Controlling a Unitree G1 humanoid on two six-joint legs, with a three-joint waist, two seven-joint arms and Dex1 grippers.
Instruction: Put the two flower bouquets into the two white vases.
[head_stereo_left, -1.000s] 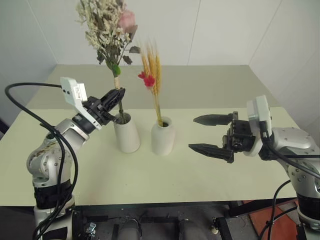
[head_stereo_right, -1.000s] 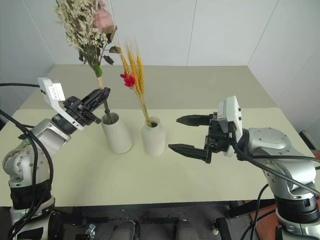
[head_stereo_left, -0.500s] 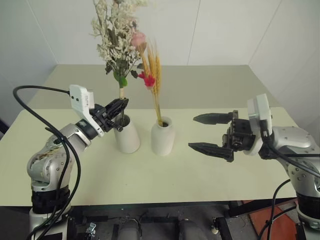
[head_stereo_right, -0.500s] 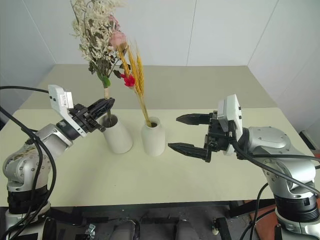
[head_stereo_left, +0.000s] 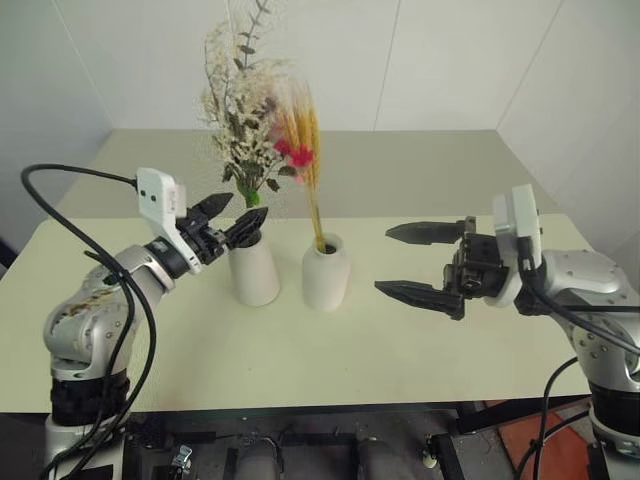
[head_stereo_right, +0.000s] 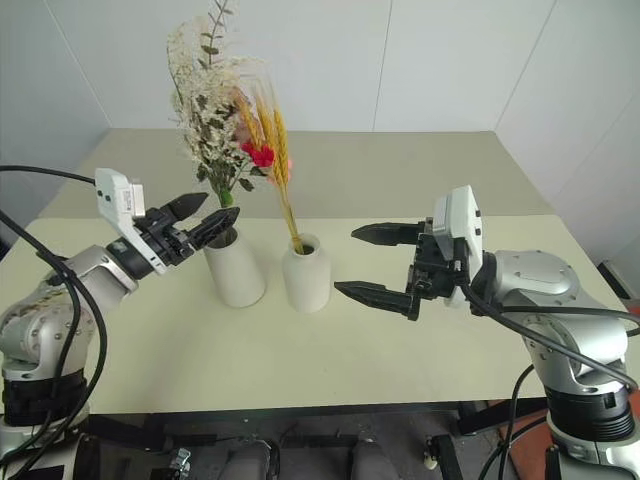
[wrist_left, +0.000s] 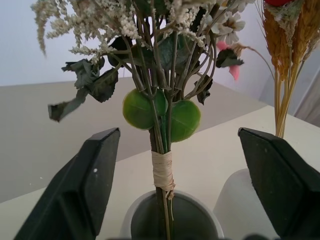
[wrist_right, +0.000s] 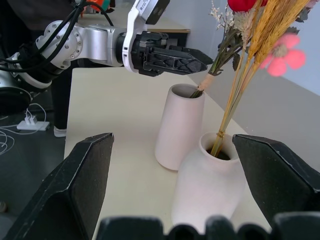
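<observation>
Two white vases (head_stereo_left: 254, 272) (head_stereo_left: 326, 271) and two bouquets (head_stereo_left: 240, 130) (head_stereo_left: 303, 150) can be counted, plus two grippers (head_stereo_left: 232, 219) (head_stereo_left: 422, 262), one table (head_stereo_left: 400, 340)

Head stereo pair: high, looking forward and down over the table (head_stereo_left: 400, 180); both eyes share the same scene, slightly offset sideways. Cone vase (head_stereo_left: 252, 270) and bottle vase (head_stereo_left: 326, 272) sit centre-left of frame, arms at the left and right edges. Left wrist view: very close, level, facing the bushy bouquet (wrist_left: 165, 75) stems between its own fingers (wrist_left: 90, 180). Right wrist view: a bit farther, facing across both vases toward the left gripper (wrist_right: 172, 57). Both wrist views share the vases.
</observation>
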